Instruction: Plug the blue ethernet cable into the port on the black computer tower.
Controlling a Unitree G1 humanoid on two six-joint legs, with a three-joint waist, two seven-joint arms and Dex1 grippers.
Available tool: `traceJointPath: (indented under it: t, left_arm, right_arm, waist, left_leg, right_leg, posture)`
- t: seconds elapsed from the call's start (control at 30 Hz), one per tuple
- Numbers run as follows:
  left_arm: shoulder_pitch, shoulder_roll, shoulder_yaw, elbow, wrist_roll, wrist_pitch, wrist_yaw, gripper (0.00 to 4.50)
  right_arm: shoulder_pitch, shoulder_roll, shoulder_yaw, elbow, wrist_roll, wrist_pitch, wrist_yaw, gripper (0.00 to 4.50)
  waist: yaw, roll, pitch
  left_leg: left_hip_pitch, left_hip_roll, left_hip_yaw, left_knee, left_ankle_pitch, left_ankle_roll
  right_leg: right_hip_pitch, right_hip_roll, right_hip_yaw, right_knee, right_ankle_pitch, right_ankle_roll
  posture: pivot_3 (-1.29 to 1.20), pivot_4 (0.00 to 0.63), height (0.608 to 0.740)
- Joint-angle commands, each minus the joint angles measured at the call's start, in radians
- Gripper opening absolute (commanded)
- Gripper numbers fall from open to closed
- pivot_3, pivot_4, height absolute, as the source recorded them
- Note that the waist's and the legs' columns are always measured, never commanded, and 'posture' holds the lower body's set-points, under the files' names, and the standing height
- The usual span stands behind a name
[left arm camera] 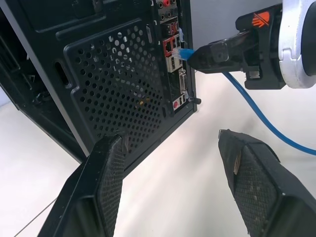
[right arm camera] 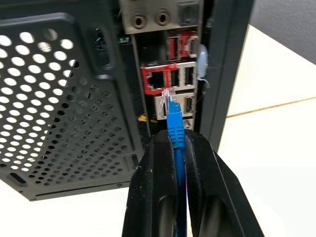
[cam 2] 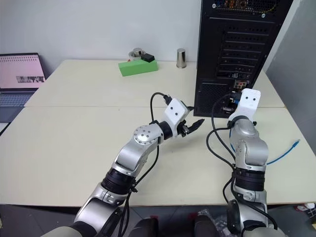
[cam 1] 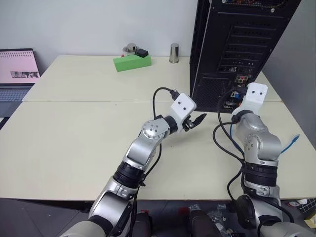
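Head views, tower: the tall black metal computer tower (cam 1: pixel 232 44) stood at the far right of the cream table (cam 1: pixel 74 143), rear panel toward the robot; its top was cut off by the frame.
Head views, right arm: the right gripper (left arm camera: pixel 200 55) was up against the lower rear panel, its fingers hidden behind the white wrist housing.
Head views, cable: the thin bright blue ethernet cable (cam 2: pixel 284 154) trailed off to the right across the table, its far plug lying near the edge.
Head views, left arm: the left gripper (cam 1: pixel 195 121) hovered over the table beside the tower, holding nothing.
Left wrist view: the two black padded fingers (left arm camera: pixel 106 177) stood wide apart; beyond them the right gripper held the clear plug at the red-framed sockets.
Right wrist view: the fingers (right arm camera: pixel 153 197) were pinched tight on the blue cord, the clear plug (right arm camera: pixel 169 96) just in front of the port (right arm camera: pixel 154 81); whether it touched could not be made out.
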Motion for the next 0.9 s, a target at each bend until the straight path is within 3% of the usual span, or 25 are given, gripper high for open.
traceJointPath:
  t: [0.03, 0.9]
  left_arm:
    - [-0.010, -0.006, 0.013, -0.022, 0.003, -0.026, 0.000, 3.09]
    - [-0.015, -0.012, 0.030, -0.019, -0.022, -0.040, -0.018, 3.09]
  right_arm:
    - [-0.026, -0.003, -0.003, -0.055, 0.011, -0.002, 0.004, 0.00]
    - [-0.040, -0.019, 0.016, -0.027, -0.001, -0.030, 0.022, 0.00]
  waist:
    - [0.000, 0.000, 0.000]
    - [0.000, 0.000, 0.000]
  left_leg:
    - [0.000, 0.000, 0.000, 0.000, 0.000, 0.000]
    - [0.000, 0.000, 0.000, 0.000, 0.000, 0.000]
  right_leg:
    - [0.000, 0.000, 0.000, 0.000, 0.000, 0.000]
    - [0.000, 0.000, 0.000, 0.000, 0.000, 0.000]
  posture:
    - [0.00, 0.150, 0.740]
    - [0.00, 0.150, 0.740]
